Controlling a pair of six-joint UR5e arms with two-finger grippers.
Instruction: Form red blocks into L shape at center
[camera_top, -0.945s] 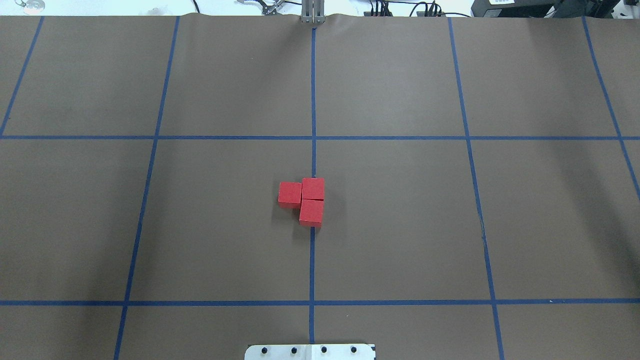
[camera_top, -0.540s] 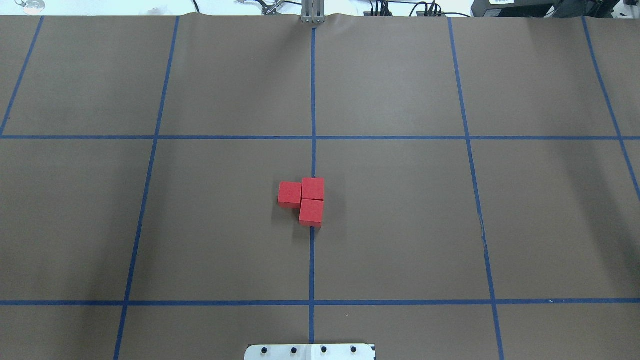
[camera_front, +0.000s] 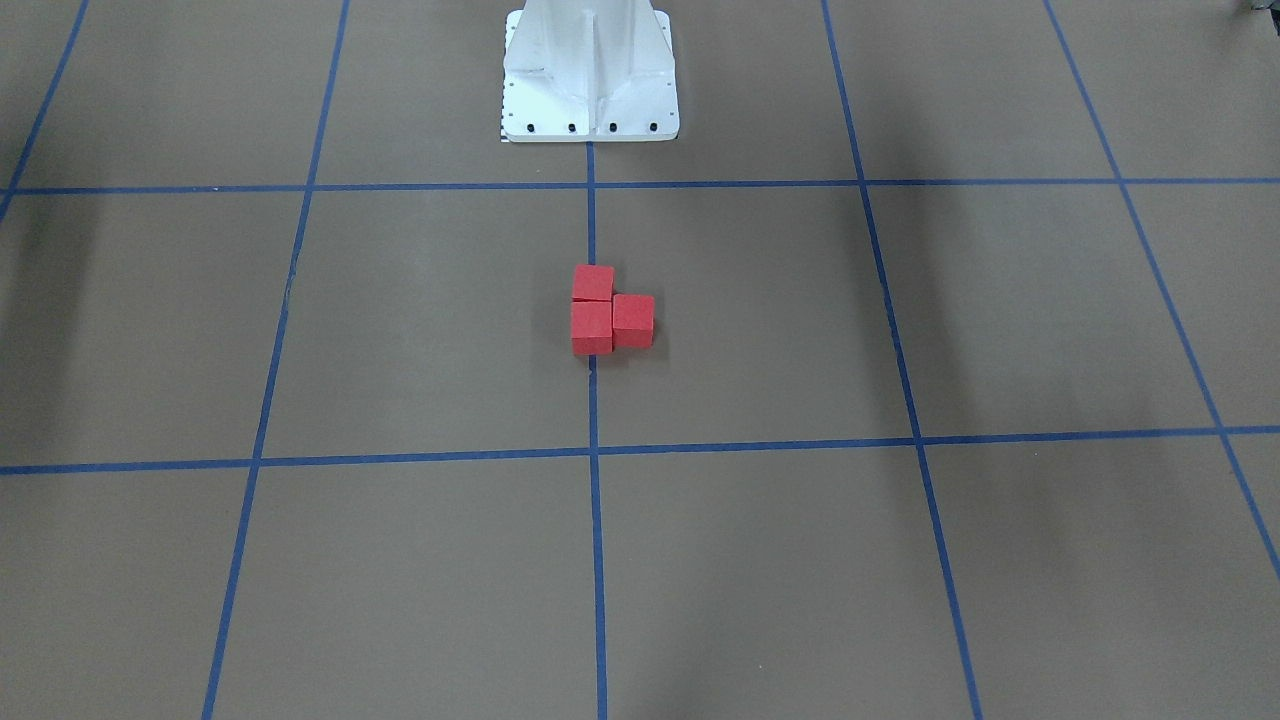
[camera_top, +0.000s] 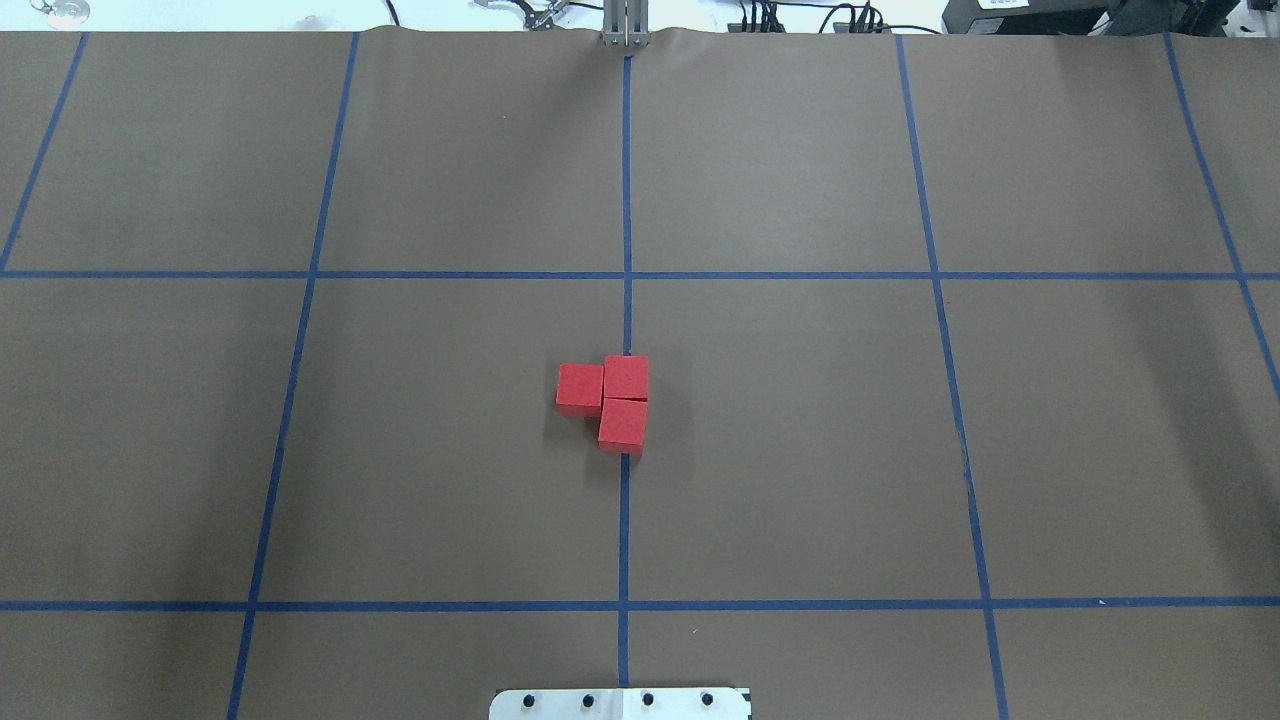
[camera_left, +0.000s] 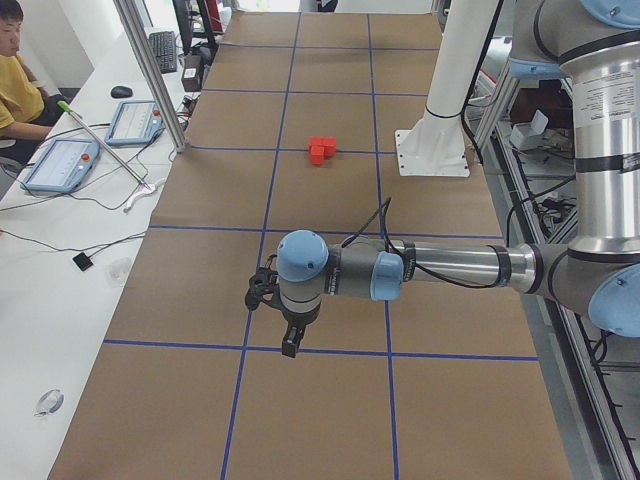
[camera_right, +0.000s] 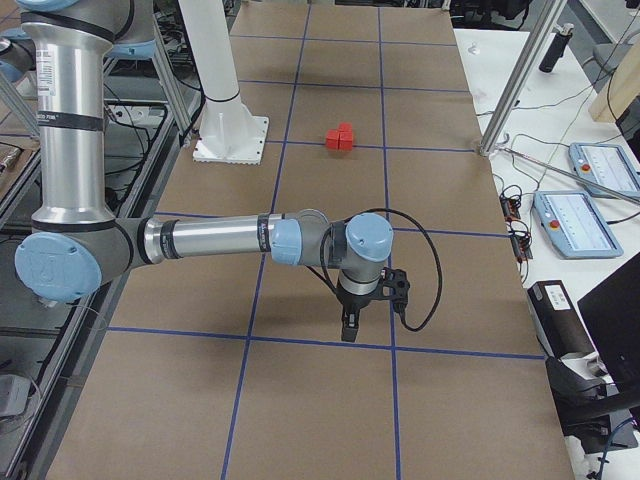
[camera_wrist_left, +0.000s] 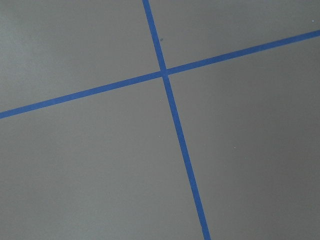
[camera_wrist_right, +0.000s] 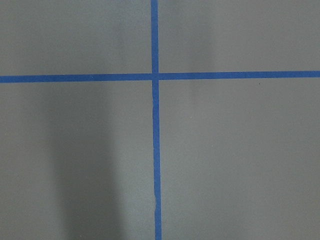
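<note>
Far beyond the jaws of our left gripper (camera_left: 290, 340), the red blocks (camera_top: 615, 402) sit touching in an L at the center (camera_top: 700, 440), equally far from our right gripper (camera_right: 347, 325). We cannot tell either jaws' state; we judge it best to hold clear and touch nothing.

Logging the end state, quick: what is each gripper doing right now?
Left gripper: cannot be told, side view only.
Right gripper: cannot be told, side view only.
</note>
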